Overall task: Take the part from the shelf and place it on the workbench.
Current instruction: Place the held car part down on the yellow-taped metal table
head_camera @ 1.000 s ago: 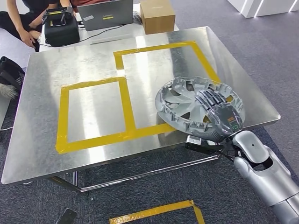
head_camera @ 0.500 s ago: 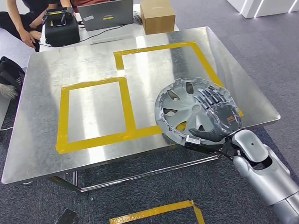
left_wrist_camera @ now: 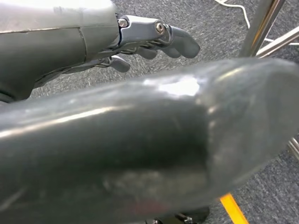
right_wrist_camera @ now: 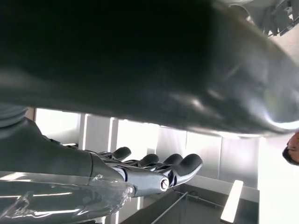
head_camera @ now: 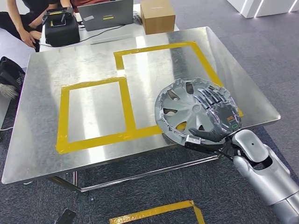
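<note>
Bare workbench (head_camera: 95, 60) behind hubcap (head_camera: 183, 109); cardboard box (head_camera: 157, 16) beyond.

Robotics lab / test floor, not a production shop. Evidence: bare brushed-steel workbench (head_camera: 42, 140) on a tube frame, with two rectangles of yellow marking tape (head_camera: 63, 119) laid on top as placement zones; more yellow tape on the grey carpet-tile floor (head_camera: 32, 200) at 6 o'clock. Behind the bench at 12 o'clock: white side table with an open grey laptop (head_camera: 104, 14), a brown cardboard box (head_camera: 157, 16), a black equipment case (head_camera: 60, 26). A person (head_camera: 21, 21) crouches at 11 o'clock.
</note>
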